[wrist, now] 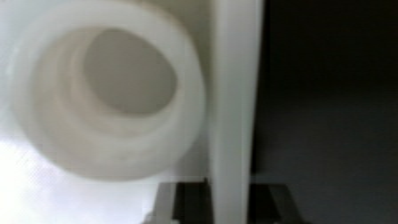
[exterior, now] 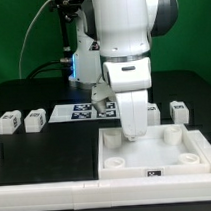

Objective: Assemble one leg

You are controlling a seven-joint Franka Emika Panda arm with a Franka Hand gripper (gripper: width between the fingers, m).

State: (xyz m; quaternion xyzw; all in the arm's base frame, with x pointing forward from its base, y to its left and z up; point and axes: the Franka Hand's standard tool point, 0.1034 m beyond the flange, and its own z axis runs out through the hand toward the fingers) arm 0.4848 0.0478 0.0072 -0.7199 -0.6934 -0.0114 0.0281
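Positioning of the tabletop [exterior: 161,159] is judged the step in hand: the gripper [exterior: 134,135] is lowered at a corner socket [wrist: 111,95], and its grip cannot be told. The leg [exterior: 177,111] lies ungrasped, well apart beside the gripper, and is to be fetched next.

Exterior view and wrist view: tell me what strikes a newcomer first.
The white arm fills the exterior view's middle, its pincer low over the tray. Loose legs stand on the black table either side. The wrist view shows one round socket, very close.
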